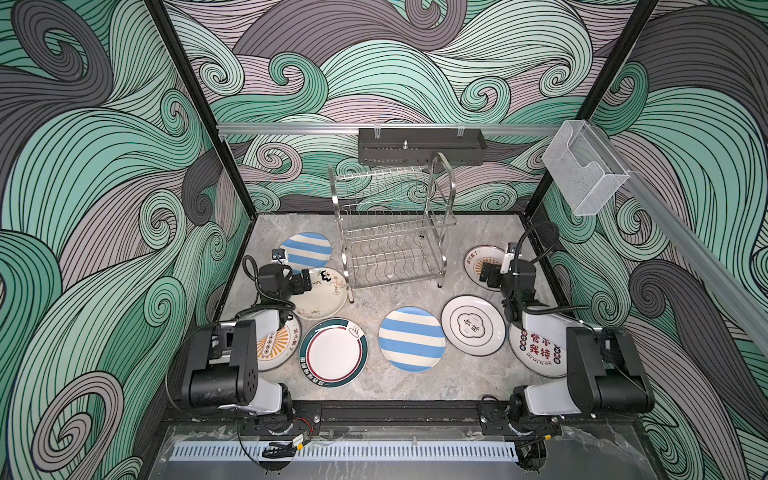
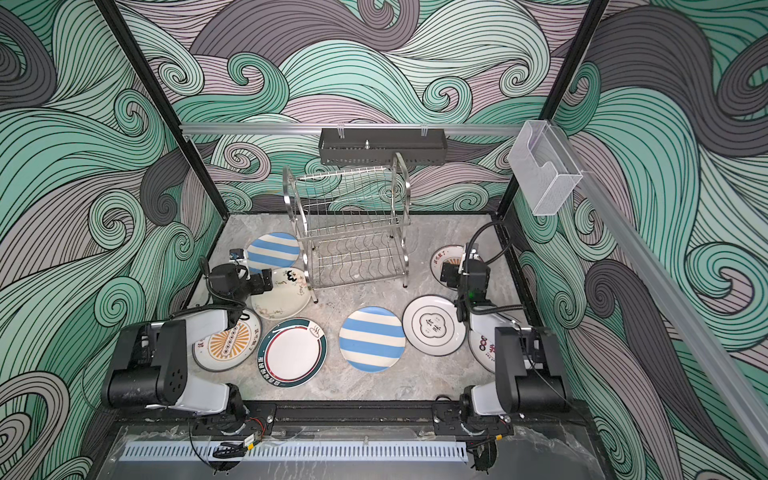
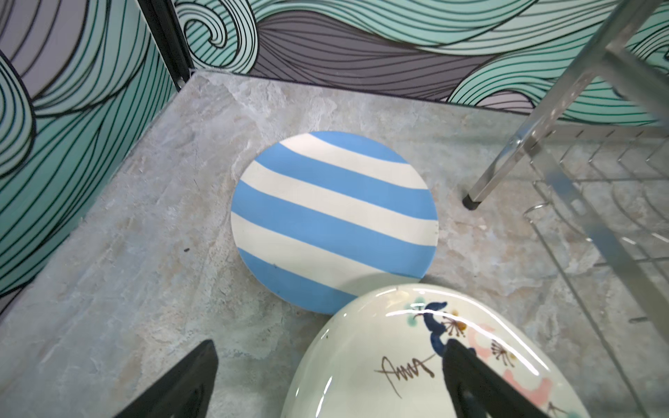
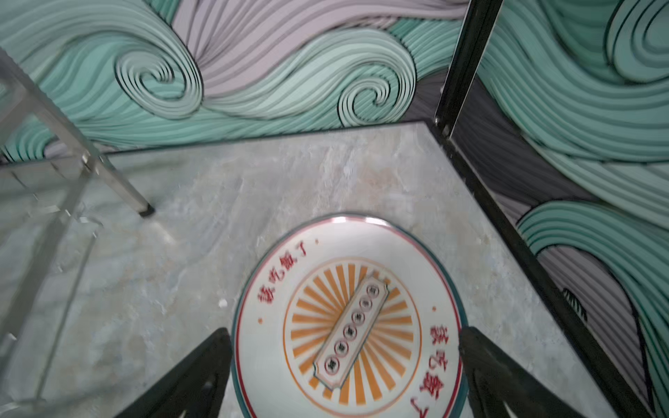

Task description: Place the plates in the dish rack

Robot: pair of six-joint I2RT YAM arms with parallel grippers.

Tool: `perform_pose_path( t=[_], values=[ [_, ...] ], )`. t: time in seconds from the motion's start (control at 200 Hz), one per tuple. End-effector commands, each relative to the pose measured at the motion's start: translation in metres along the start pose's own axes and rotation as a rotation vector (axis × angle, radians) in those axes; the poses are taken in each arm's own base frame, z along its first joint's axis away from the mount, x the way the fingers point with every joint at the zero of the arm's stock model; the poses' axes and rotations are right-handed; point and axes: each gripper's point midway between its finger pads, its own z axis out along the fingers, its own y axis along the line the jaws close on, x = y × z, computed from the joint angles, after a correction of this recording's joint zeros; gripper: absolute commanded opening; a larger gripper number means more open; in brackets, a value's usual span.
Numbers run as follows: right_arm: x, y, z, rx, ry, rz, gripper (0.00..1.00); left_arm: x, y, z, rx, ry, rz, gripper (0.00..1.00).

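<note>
Nothing loaded yet: all eight plates lie on the table (image 1: 374, 386). Near row, left to right: sunburst plate (image 1: 276, 347), teal-rim plate (image 1: 332, 352), striped plate (image 1: 411, 338), white character plate (image 1: 471, 325), red-lettered plate (image 1: 536, 351). Farther: cartoon plate (image 3: 398, 362) on the left, second sunburst plate (image 4: 347, 289) on the right, far striped plate (image 3: 333, 220). Dish rack (image 1: 390, 232) at far centre is empty. Only the wrist views show the jaws: left gripper (image 3: 329, 347) open astride the cartoon plate's rim, right gripper (image 4: 345, 331) open either side of the second sunburst plate, holding nothing. Only the top views show the count.
</note>
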Motion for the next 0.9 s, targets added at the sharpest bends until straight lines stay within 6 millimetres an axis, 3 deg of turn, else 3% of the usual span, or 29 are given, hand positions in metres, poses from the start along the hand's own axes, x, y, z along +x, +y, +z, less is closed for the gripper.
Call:
perform_pose_path(
  t=[0.0, 0.15, 0.34, 0.425, 0.715, 0.896],
  values=[
    [0.008, 0.000, -0.012, -0.031, 0.147, 0.105, 0.95, -0.014, -0.009, -0.014, 0.033, 0.043, -0.064, 0.99],
    [0.017, -0.018, -0.024, -0.020, 0.222, 0.271, 0.93, -0.029, -0.037, -0.037, 0.141, -0.019, -0.163, 0.99],
    [0.057, -0.051, -0.030, -0.004, 0.283, 0.520, 0.91, -0.019, -0.076, -0.058, 0.247, 0.033, -0.193, 0.99],
    [0.070, -0.053, -0.027, -0.028, 0.297, 0.596, 0.89, -0.014, -0.091, -0.072, 0.305, 0.048, -0.215, 0.99],
    [0.097, -0.059, -0.011, -0.039, 0.365, 0.727, 0.86, 0.000, -0.106, -0.113, 0.413, 0.082, -0.276, 0.99],
    [0.104, -0.066, -0.005, -0.005, 0.350, 0.735, 0.86, 0.001, -0.110, -0.118, 0.436, 0.086, -0.270, 0.99]
  ],
)
